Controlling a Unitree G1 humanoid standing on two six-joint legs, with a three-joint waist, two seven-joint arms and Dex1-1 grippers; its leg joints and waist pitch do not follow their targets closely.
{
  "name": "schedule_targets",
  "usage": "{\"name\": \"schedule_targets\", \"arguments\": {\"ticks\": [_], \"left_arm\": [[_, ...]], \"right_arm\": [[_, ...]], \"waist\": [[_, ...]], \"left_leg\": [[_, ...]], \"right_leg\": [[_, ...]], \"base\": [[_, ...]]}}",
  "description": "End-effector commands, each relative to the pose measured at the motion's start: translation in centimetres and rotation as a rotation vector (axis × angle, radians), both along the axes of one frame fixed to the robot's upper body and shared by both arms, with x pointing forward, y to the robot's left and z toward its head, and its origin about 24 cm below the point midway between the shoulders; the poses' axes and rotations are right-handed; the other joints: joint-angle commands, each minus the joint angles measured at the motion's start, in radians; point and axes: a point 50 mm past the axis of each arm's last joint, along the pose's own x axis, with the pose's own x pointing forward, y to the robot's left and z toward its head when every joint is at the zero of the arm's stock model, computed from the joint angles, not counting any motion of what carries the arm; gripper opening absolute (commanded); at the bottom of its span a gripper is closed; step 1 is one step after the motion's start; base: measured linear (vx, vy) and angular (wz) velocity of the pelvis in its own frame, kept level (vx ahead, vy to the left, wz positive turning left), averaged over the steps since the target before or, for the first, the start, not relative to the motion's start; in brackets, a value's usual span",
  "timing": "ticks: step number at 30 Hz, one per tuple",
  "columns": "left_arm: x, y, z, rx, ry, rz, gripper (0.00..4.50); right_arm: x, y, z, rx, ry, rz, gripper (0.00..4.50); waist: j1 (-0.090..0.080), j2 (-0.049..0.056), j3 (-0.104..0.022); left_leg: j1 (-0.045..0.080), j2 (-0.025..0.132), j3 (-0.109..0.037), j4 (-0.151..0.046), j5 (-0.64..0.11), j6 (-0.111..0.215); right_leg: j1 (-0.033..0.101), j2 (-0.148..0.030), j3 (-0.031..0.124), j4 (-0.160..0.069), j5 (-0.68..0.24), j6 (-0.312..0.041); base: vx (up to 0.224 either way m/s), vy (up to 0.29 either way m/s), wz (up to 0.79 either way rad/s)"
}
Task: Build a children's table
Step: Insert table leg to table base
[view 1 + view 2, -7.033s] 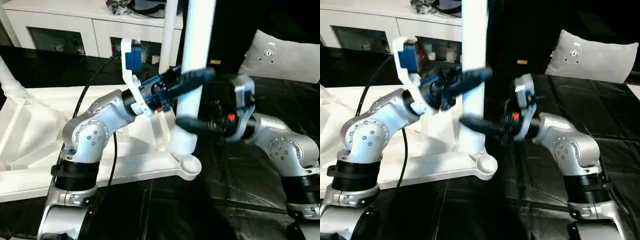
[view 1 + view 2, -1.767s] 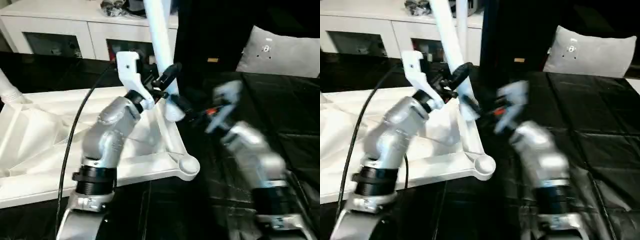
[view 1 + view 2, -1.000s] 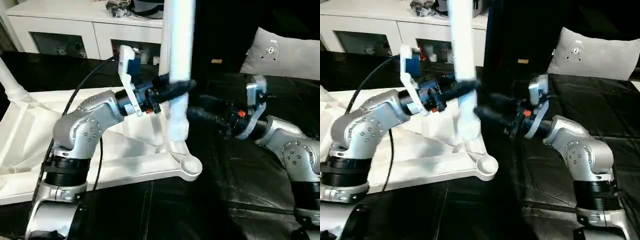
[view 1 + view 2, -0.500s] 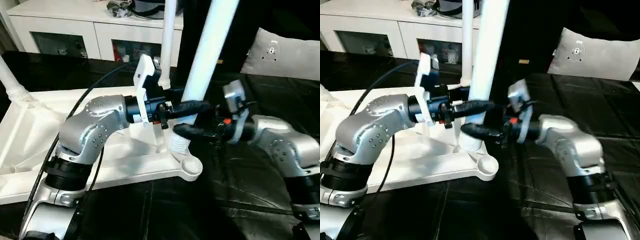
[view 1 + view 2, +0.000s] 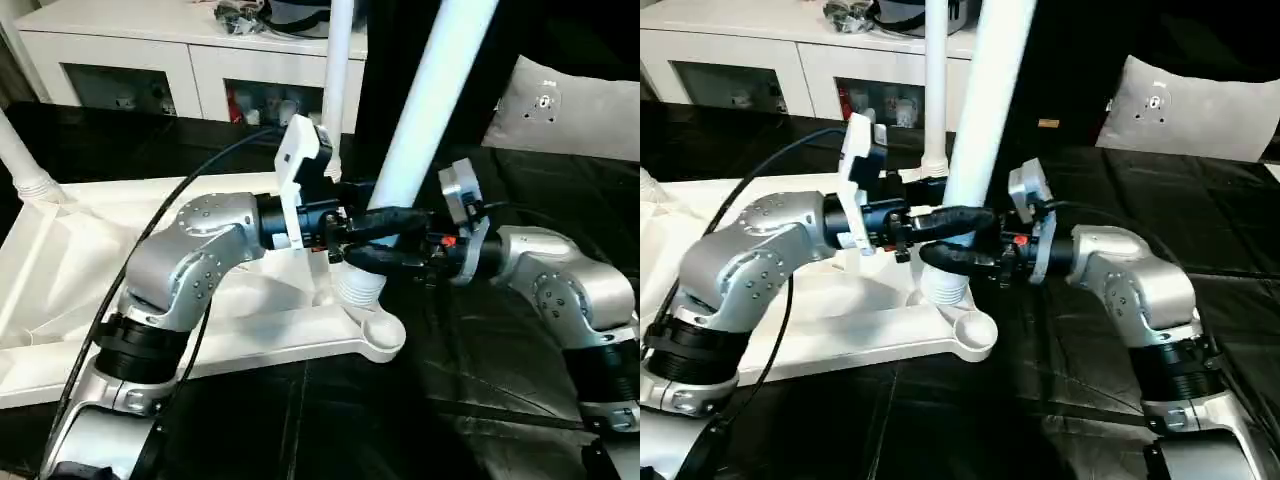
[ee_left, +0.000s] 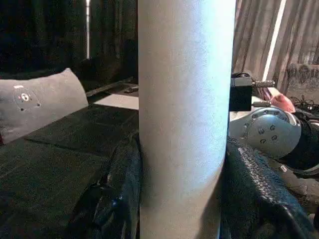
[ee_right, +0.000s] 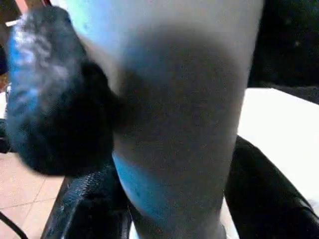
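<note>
Leg is clamped low by L fingers and R fingers, tilted toward 1 o'clock, so its ribbed end can be steered into the top's near-right socket.

Silver forearms with screwed round joints, black cuffs, black cable, white wrist brackets

White table leg close up, black fingers flanking it

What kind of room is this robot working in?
Probably a living room or a mock-up of one: a white glass-door cabinet along the back, a grey cushion nearby, and curtains.
</note>
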Motion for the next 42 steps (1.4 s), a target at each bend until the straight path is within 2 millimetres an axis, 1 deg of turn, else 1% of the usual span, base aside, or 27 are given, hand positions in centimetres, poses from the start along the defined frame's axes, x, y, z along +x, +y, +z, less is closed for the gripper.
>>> {"name": "schedule_targets", "arguments": {"ticks": [1,3,5,6,9,15,17,18,20,22,24,25,26,28,30,31,32,33,36,40,42], "left_arm": [[-0.2,-0.3,0.2,-0.005,-0.02,-0.008,1.9],[-0.1,-0.3,0.2,-0.004,-0.02,-0.007,1.9],[-0.2,-0.4,0.1,-0.004,-0.021,-0.008,1.9],[-0.1,-0.4,0.1,-0.005,-0.022,-0.009,1.9],[-0.1,-0.5,0.1,-0.003,-0.023,-0.01,1.89],[-0.1,-0.5,-0.1,0.01,-0.017,0.001,1.89],[-0.7,-0.7,0.2,-0.045,0.039,-0.057,1.89],[-0.9,-0.7,0.3,-0.066,0.054,-0.081,2.24],[-1.3,-0.8,0.5,-0.098,0.071,-0.119,2.59],[-1.8,-0.9,0.5,-0.097,0.071,-0.15,2.64],[-1.9,-0.9,0.4,-0.089,0.068,-0.158,2.85],[-2.0,-1.1,0.1,-0.077,0.068,-0.163,2.85],[-2.2,-1.3,0.0,-0.068,0.068,-0.17,3.05],[-2.2,-1.4,-0.1,-0.064,0.068,-0.174,3.06],[-2.4,-1.7,-0.2,-0.051,0.066,-0.18,3.32],[-2.4,-1.9,-0.4,-0.04,0.061,-0.177,3.44],[-2.4,-2.1,-0.4,-0.039,0.057,-0.17,3.44],[-2.3,-2.2,-0.4,-0.043,0.054,-0.162,3.49],[-2.2,-2.7,-0.3,-0.041,0.029,-0.135,3.86],[-2.4,-3.2,-0.4,-0.03,0.004,-0.141,3.99],[-2.6,-3.4,-0.4,-0.039,0.007,-0.15,3.99]], "right_arm": [[0.2,0.0,0.4,-0.011,-0.025,0.004,2.3],[0.2,0.1,0.3,-0.012,-0.024,0.005,2.11],[0.2,0.1,0.3,-0.012,-0.022,0.006,2.02],[0.2,0.1,0.2,-0.014,-0.018,0.008,1.99],[0.2,0.2,0.2,-0.013,-0.016,0.009,1.95],[0.2,0.1,0.1,-0.011,-0.012,0.008,1.91],[0.2,0.1,0.0,-0.012,-0.01,0.0,1.91],[0.2,0.1,-0.1,-0.013,-0.009,-0.003,1.91],[0.2,0.1,-0.2,-0.013,-0.007,-0.005,1.9],[0.1,0.2,-0.3,-0.013,-0.006,-0.005,1.89],[0.1,0.2,-0.3,-0.013,-0.005,-0.005,1.89],[0.1,0.2,-0.4,-0.013,-0.004,-0.005,1.89],[0.1,0.3,-0.4,-0.014,-0.003,-0.006,1.89],[0.1,0.3,-0.5,-0.014,-0.002,-0.007,1.89],[0.1,0.3,-0.5,-0.014,-0.002,-0.009,1.89],[0.2,0.3,-0.6,-0.016,-0.001,-0.015,1.89],[0.3,0.3,-0.6,-0.019,0.002,-0.028,1.89],[0.3,0.3,-0.7,-0.023,0.006,-0.036,1.89],[0.3,0.4,-1.2,-0.042,0.028,-0.058,1.88],[0.1,0.5,-1.8,-0.059,0.039,-0.073,1.88],[0.1,0.6,-2.1,-0.062,0.043,-0.084,1.88]], "waist": [[0.003,0.002,-0.078],[0.004,0.001,-0.078],[0.004,0.001,-0.079],[0.004,0.002,-0.079],[0.004,0.0,-0.078],[0.004,0.001,-0.079],[0.004,-0.001,-0.08],[0.003,-0.001,-0.079],[0.003,-0.002,-0.079],[0.003,0.001,-0.078],[0.002,-0.002,-0.077],[0.003,-0.001,-0.078],[0.003,0.0,-0.077],[0.003,-0.001,-0.077],[0.004,0.002,-0.077],[0.004,0.001,-0.077],[0.004,0.0,-0.078],[0.003,0.002,-0.077],[0.004,0.0,-0.078],[0.004,0.0,-0.079],[0.002,0.0,-0.079]], "left_leg": [[-0.007,0.045,-0.006,-0.06,-0.031,0.038],[-0.008,0.046,-0.006,-0.061,-0.028,0.038],[-0.007,0.045,-0.006,-0.06,-0.025,0.039],[-0.007,0.046,-0.007,-0.06,-0.024,0.039],[-0.007,0.045,-0.006,-0.061,-0.03,0.039],[-0.007,0.046,-0.006,-0.06,-0.027,0.04],[-0.007,0.045,-0.006,-0.059,-0.022,0.04],[-0.008,0.045,-0.005,-0.059,-0.022,0.039],[-0.008,0.044,-0.004,-0.059,-0.028,0.04],[-0.007,0.046,-0.006,-0.06,-0.033,0.04],[-0.007,0.046,-0.005,-0.061,-0.036,0.043],[-0.006,0.047,-0.006,-0.061,-0.037,0.043],[-0.006,0.047,-0.006,-0.061,-0.038,0.042],[-0.007,0.046,-0.006,-0.061,-0.038,0.041],[-0.007,0.045,-0.005,-0.061,-0.042,0.037],[-0.006,0.046,-0.006,-0.062,-0.042,0.037],[-0.007,0.046,-0.006,-0.061,-0.038,0.036],[-0.007,0.046,-0.006,-0.061,-0.036,0.036],[-0.007,0.045,-0.006,-0.06,-0.031,0.036],[-0.008,0.045,-0.006,-0.06,-0.028,0.037],[-0.009,0.045,-0.006,-0.061,-0.029,0.038]], "right_leg": [[0.071,-0.084,0.053,-0.066,-0.19,-0.169],[0.072,-0.084,0.052,-0.065,-0.181,-0.171],[0.072,-0.084,0.052,-0.064,-0.173,-0.174],[0.072,-0.084,0.052,-0.063,-0.17,-0.176],[0.073,-0.084,0.052,-0.064,-0.178,-0.175],[0.072,-0.085,0.053,-0.064,-0.174,-0.176],[0.073,-0.085,0.052,-0.061,-0.165,-0.181],[0.073,-0.085,0.052,-0.061,-0.163,-0.186],[0.073,-0.085,0.052,-0.063,-0.178,-0.186],[0.071,-0.085,0.052,-0.064,-0.187,-0.187],[0.071,-0.083,0.052,-0.065,-0.19,-0.18],[0.071,-0.084,0.052,-0.065,-0.193,-0.178],[0.07,-0.084,0.052,-0.066,-0.198,-0.176],[0.071,-0.085,0.053,-0.067,-0.207,-0.17],[0.071,-0.084,0.053,-0.069,-0.219,-0.162],[0.071,-0.084,0.052,-0.07,-0.221,-0.16],[0.071,-0.084,0.053,-0.068,-0.216,-0.158],[0.07,-0.083,0.053,-0.069,-0.211,-0.159],[0.072,-0.083,0.053,-0.068,-0.201,-0.159],[0.072,-0.083,0.053,-0.069,-0.203,-0.152],[0.073,-0.084,0.052,-0.067,-0.195,-0.157]], "base": [[0.0,0.0,0.0],[0.0,0.0,0.0],[0.0,0.0,0.0],[0.0,0.0,0.0],[0.0,0.0,0.0],[0.0,0.0,0.0],[0.0,0.0,0.0],[0.0,0.0,0.0],[0.0,0.0,0.0],[0.0,0.0,0.0],[0.0,0.0,0.0],[0.0,0.0,0.0],[0.0,0.0,0.0],[0.0,0.0,0.0],[0.0,0.0,0.0],[0.0,0.0,0.0],[0.0,0.0,0.0],[0.0,0.0,0.0],[0.0,0.0,0.0],[0.0,0.0,0.0],[0.0,0.0,0.0]]}}
